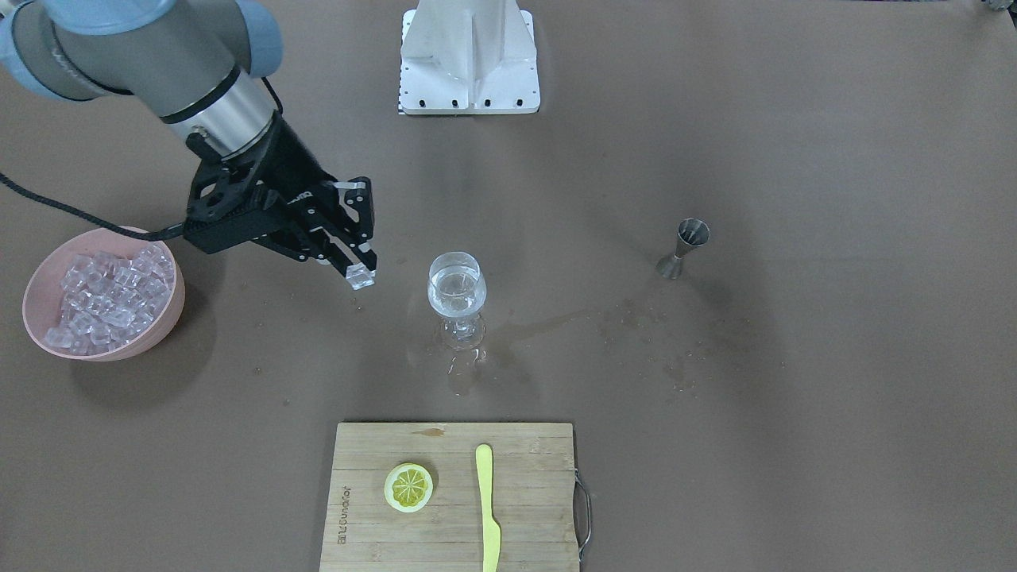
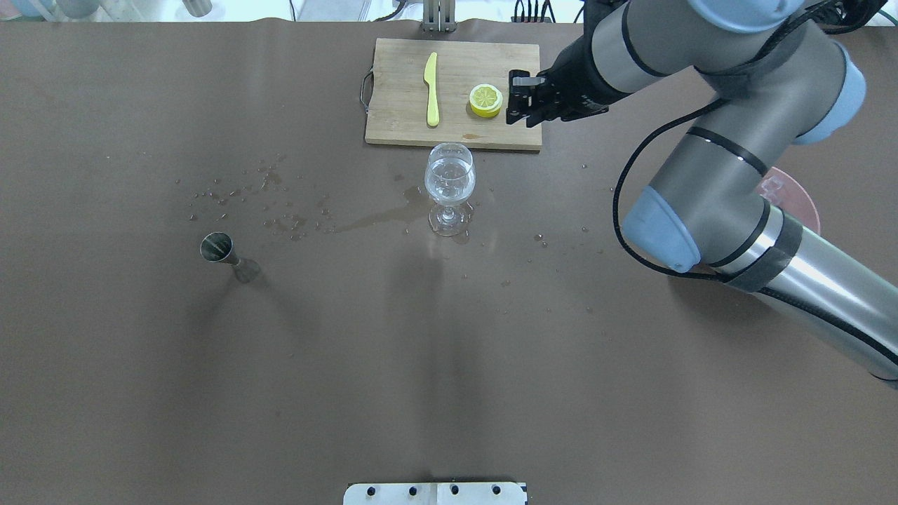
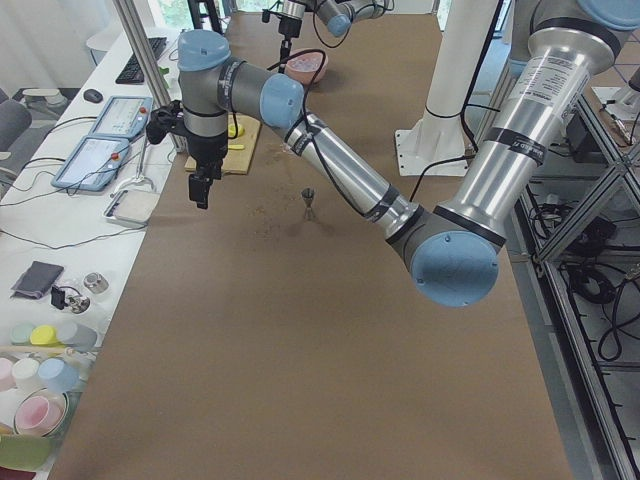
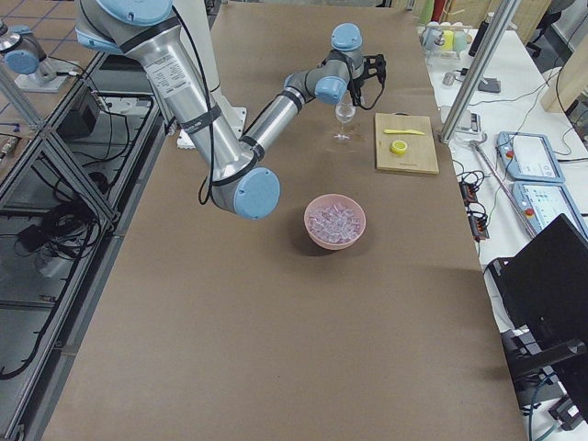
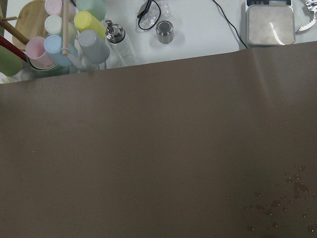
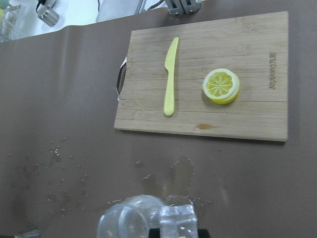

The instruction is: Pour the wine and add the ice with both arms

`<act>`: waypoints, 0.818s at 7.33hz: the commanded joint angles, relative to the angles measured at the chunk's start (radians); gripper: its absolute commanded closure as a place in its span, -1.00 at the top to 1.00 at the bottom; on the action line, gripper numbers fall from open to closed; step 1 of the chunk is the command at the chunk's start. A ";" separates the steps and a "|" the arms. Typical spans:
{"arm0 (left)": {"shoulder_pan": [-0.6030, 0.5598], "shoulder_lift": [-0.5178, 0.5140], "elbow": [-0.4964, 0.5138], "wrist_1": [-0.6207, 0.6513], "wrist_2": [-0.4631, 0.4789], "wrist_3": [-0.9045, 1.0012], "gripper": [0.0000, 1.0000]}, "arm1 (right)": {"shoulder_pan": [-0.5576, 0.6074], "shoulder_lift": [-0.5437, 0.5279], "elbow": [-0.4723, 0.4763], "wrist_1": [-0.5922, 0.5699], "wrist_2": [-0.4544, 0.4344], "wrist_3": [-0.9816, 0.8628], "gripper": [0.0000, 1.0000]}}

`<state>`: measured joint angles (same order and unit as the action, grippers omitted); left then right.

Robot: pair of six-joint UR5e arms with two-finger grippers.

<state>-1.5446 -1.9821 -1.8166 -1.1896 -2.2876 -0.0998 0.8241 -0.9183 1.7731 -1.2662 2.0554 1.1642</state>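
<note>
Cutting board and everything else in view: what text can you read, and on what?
"Joyoung": branded on the cutting board, along one short edge.
White lettering on the right gripper, which holds an ice cube: too blurred to read.
Tablet screens in the side views: too small to read.

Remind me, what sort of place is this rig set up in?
Most likely a robotics lab staged as a bar: teach pendants on a side desk, a wine glass, and a pink bowl of ice cubes.

Brown table [image 2: 280, 386], white bench [image 3: 62, 235] w/ clutter, tiled floor [image 4: 28, 11]
</note>
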 commanded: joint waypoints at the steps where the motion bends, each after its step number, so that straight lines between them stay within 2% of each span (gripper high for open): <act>1: -0.008 0.071 0.025 0.001 -0.009 0.130 0.97 | -0.072 0.064 -0.027 0.005 -0.102 0.074 -1.00; 6: -0.008 0.069 0.039 -0.001 -0.009 0.131 0.97 | -0.137 0.065 -0.046 0.005 -0.132 0.072 -1.00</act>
<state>-1.5518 -1.9121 -1.7806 -1.1898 -2.2964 0.0304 0.6968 -0.8523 1.7288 -1.2610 1.9261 1.2367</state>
